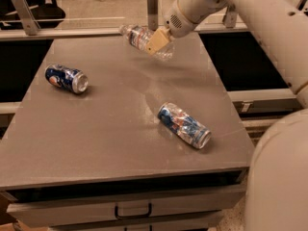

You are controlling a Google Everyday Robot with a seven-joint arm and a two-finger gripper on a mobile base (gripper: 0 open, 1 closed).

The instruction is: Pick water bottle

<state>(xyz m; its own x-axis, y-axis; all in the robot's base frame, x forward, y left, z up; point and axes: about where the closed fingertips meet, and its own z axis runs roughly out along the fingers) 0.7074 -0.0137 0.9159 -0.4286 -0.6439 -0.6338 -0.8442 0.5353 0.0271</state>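
Clearly the robot's tan two-finger gripper point(159, 42) is clamped across the middle of the small, clear, ribbed plastic water bottle point(138, 35), which hangs tilted above the far part of the flat grey table point(120, 129), its white cap pointing left. Doing this step well probably means a steady squeeze — thin plastic may buckle or slip — and a straight rise without swinging the overhanging neck. Whether the bottle holds water cannot be told. A blue soda can point(66, 78) lies on its side near the left edge; a crinkled silver-blue-red can point(184, 125) lies toward the front right — both well apart from the bottle, contents unseen.
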